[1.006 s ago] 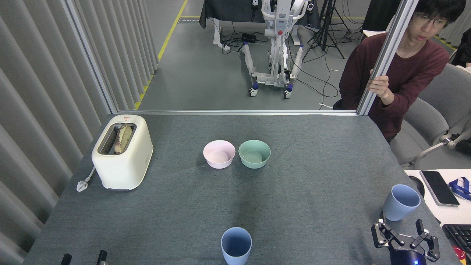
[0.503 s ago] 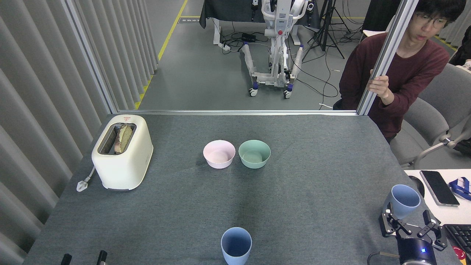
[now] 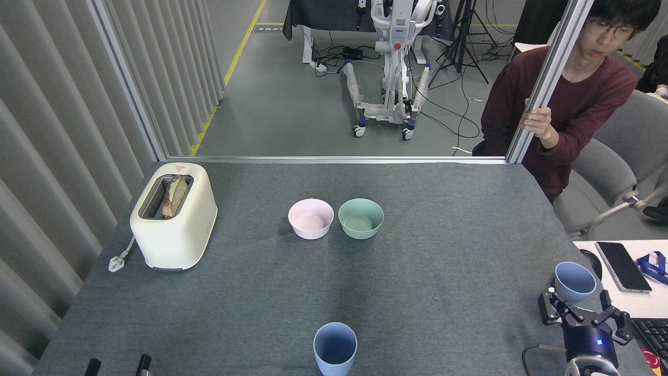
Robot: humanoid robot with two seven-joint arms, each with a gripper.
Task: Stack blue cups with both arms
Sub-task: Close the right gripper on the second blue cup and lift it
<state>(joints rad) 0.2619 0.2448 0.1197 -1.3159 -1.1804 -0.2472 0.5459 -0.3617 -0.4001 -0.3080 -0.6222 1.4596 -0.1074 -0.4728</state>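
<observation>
on my feed the two blue cups look alike: pale matte blue, no handles, tapering toward the base, both upright with the mouth open to the camera. the near blue cup (image 3: 335, 347) stands alone at the front middle of the grey surface (image 3: 443, 235), its inside darker than its wall. the far blue cup (image 3: 574, 282) sits at the front right corner of the surface, close to the edge, and only its rim and upper wall show because my right gripper (image 3: 583, 312) is in front of its lower part. that gripper's black fingers (image 3: 549, 308) are spread wide on either side of the cup's lower body; i cannot tell whether they touch it. a small blue light glows on the wrist below. my left gripper (image 3: 117, 366) shows only as two dark tips at the bottom edge, so i cannot tell its state. farther back sit a pink bowl (image 3: 310, 218) and a mint-green bowl (image 3: 360, 218), side by side.
</observation>
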